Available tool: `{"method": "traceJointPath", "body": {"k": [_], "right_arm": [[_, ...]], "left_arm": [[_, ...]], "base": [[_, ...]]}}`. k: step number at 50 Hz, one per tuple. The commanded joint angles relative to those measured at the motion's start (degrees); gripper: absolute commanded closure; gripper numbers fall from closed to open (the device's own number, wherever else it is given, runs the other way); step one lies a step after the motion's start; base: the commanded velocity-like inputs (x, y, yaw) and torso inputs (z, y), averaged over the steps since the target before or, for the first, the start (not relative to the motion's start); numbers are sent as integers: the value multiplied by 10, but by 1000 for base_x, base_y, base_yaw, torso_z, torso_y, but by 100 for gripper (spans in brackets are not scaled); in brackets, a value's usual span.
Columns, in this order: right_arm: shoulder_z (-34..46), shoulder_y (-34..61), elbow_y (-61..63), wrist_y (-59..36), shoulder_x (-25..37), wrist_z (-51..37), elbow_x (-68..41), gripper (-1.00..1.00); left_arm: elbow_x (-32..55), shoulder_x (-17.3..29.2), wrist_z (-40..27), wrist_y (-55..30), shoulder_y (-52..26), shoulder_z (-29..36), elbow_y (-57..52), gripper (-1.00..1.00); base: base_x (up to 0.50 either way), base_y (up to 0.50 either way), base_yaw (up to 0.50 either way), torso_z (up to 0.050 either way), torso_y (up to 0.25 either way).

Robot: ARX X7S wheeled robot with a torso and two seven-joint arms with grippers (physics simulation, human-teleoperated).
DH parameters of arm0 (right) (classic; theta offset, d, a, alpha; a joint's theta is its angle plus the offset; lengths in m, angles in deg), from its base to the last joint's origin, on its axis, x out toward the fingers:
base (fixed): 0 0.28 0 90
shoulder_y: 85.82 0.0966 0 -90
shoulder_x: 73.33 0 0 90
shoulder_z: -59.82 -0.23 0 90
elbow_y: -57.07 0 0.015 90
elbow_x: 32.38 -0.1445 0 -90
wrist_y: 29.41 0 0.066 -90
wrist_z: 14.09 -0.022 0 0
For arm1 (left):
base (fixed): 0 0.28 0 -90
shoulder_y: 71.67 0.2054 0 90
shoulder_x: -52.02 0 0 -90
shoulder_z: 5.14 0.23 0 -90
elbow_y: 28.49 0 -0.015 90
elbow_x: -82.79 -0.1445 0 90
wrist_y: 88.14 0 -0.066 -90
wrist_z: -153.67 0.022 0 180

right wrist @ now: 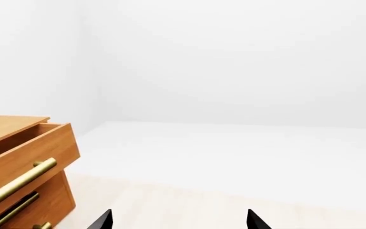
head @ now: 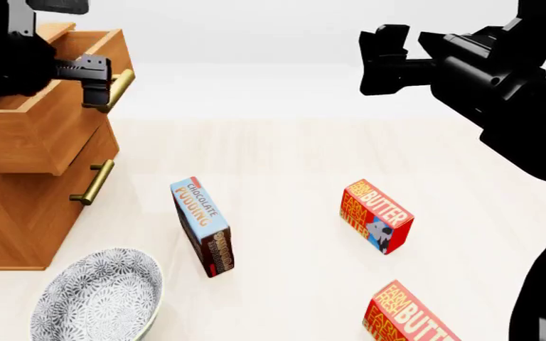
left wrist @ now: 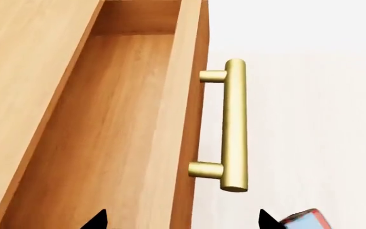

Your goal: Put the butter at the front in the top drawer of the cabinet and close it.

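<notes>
The cabinet [head: 36, 206] stands at the left with its top drawer [head: 60, 124] pulled open and empty inside [left wrist: 106, 124]. Its brass handle [left wrist: 234, 124] shows close in the left wrist view. My left gripper [head: 93, 79] is open, with its fingertips [left wrist: 97, 220] on either side of the drawer front and handle, holding nothing. The front butter [head: 411, 317] lies at the near edge of the head view, partly cut off. The second butter [head: 377, 217] lies behind it. My right gripper [head: 382, 60] is open and empty, raised high over the back right [right wrist: 179, 220].
A blue chocolate pudding box [head: 205, 227] stands on edge between the cabinet and the butters; its corner shows in the left wrist view [left wrist: 305, 220]. A patterned grey bowl [head: 97, 298] sits at the front left. The lower drawers [head: 88, 185] are shut.
</notes>
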Motion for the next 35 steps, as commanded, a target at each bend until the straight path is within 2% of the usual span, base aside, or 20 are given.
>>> {"method": "traceJointPath", "body": {"k": [1,7,11,35], "right_arm": [[3,-1,0,4,3,-5,-8,-100],[3,-1,1,4,5,-10,-13,-100],[3,-3,1,6,6,-11,-15,-100],[0,-15,3,17,17,-19,-33,-100]], "left_arm": [[1,-18,155,-11,10,83,0,-100],[1,-31,238,-3,14,125,0,-100],[3,-38,260,6,13,133,0,-100],[6,-76,290,43,10,89,0,-100]], "base": [[0,0,0,0,0],[0,0,0,0,0],[0,0,0,0,0],[0,0,0,0,0]]}}
